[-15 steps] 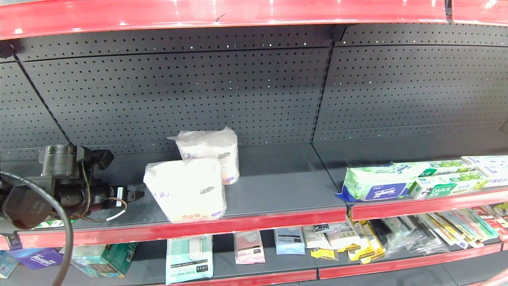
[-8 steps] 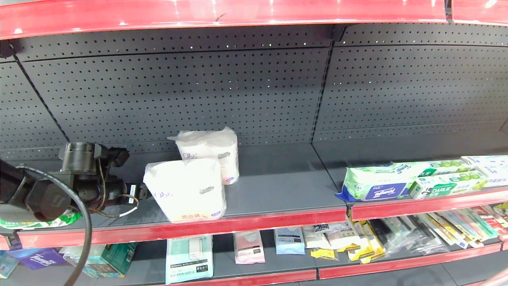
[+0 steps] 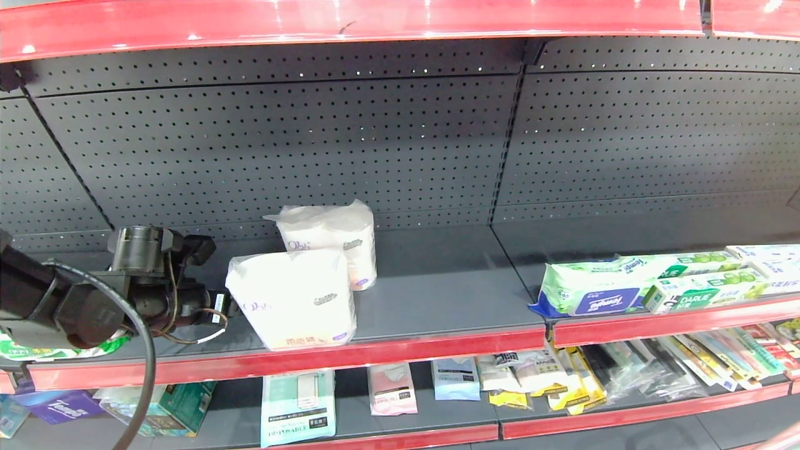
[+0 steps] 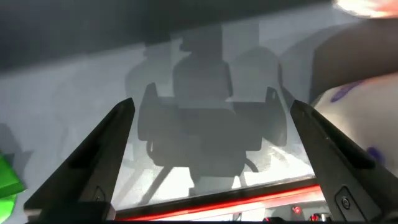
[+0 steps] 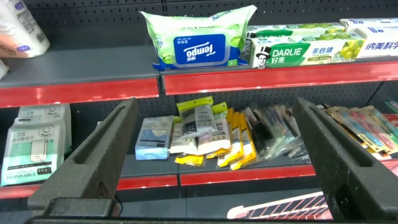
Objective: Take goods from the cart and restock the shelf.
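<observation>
Two white packs of paper rolls stand on the grey middle shelf [image 3: 437, 294]: a front pack [image 3: 294, 297] near the red lip and a back pack [image 3: 331, 240] behind it. My left gripper [image 3: 224, 306] hovers low over the shelf, just left of the front pack and close to its side. The left wrist view has that gripper [image 4: 211, 109] open, with nothing between its fingers and the white pack [image 4: 354, 118] beside one finger. My right gripper [image 5: 216, 106] is open and holds nothing, back from the shelf front.
A green wipes pack [image 3: 594, 290] and toothpaste boxes [image 3: 706, 290] lie on the shelf's right section. Small packets [image 3: 537, 375] crowd the lower shelf. A green-white pack [image 3: 62, 350] lies under my left arm. A red cart rim [image 5: 280, 208] sits below the right gripper.
My left arm has moved right along the shelf, bringing its gripper close to the front pack's left side. The packs have not moved.
</observation>
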